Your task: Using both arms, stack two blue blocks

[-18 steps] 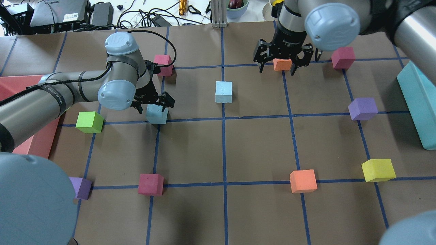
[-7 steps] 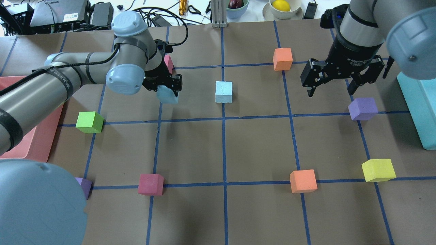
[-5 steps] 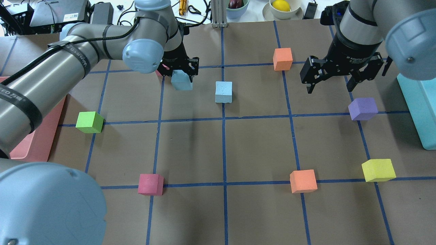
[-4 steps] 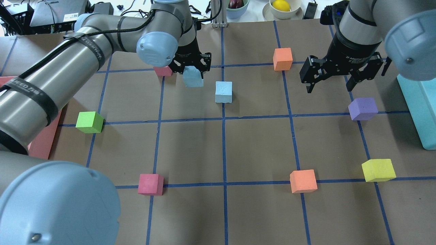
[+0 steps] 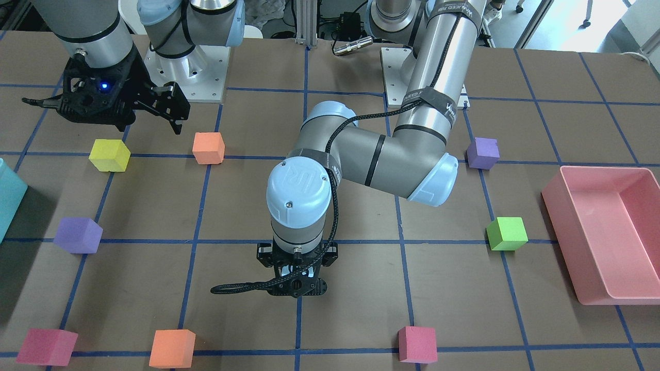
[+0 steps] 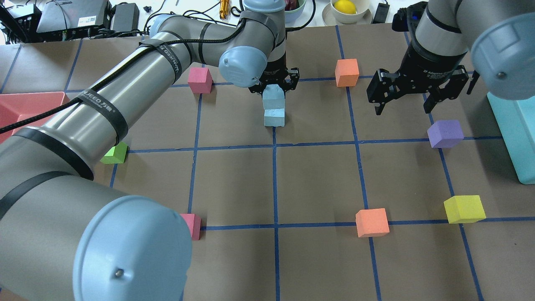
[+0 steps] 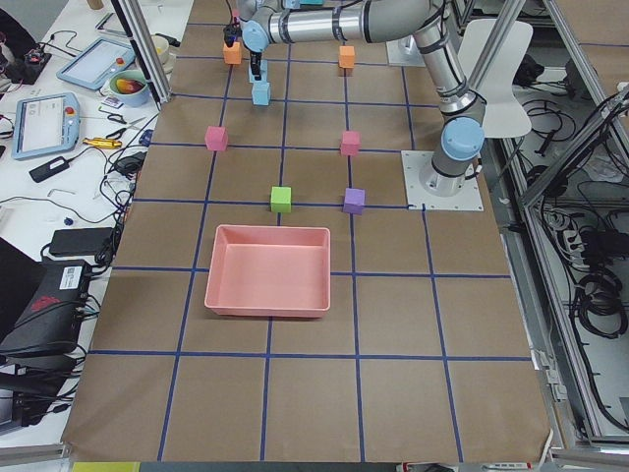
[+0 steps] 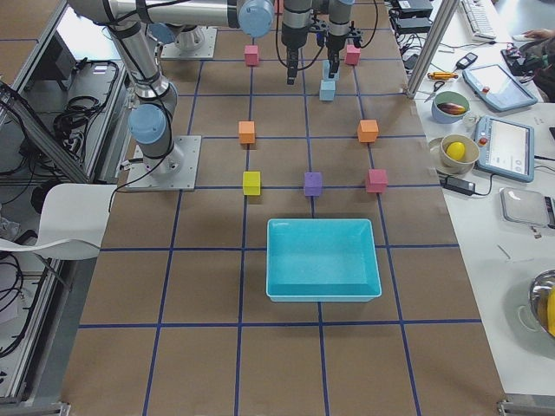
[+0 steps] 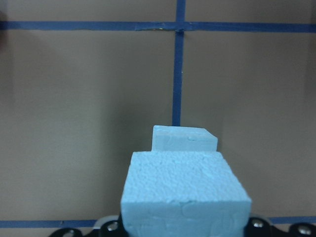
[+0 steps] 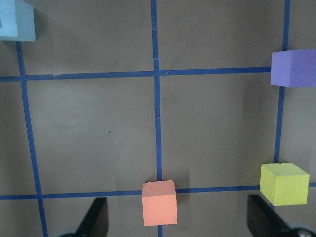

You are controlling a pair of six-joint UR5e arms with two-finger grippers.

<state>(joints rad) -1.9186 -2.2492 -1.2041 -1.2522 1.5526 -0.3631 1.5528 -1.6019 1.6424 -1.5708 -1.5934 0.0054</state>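
My left gripper is shut on one light blue block and holds it right over the second blue block, which sits on the table on a blue tape line. The two do not touch. In the left wrist view the held block fills the bottom and the lower block shows just beyond it. In the front-facing view the left gripper hides both blocks. My right gripper is open and empty, hovering to the right, apart from the blocks.
An orange cube and a purple cube lie near the right gripper. A magenta cube lies left of the stack spot. A yellow cube, another orange cube, a pink tray and a teal bin lie further out.
My left arm has lifted the blue block and carried it right to above the second blue block. The right gripper swung right off the orange cube, then stayed still and open.
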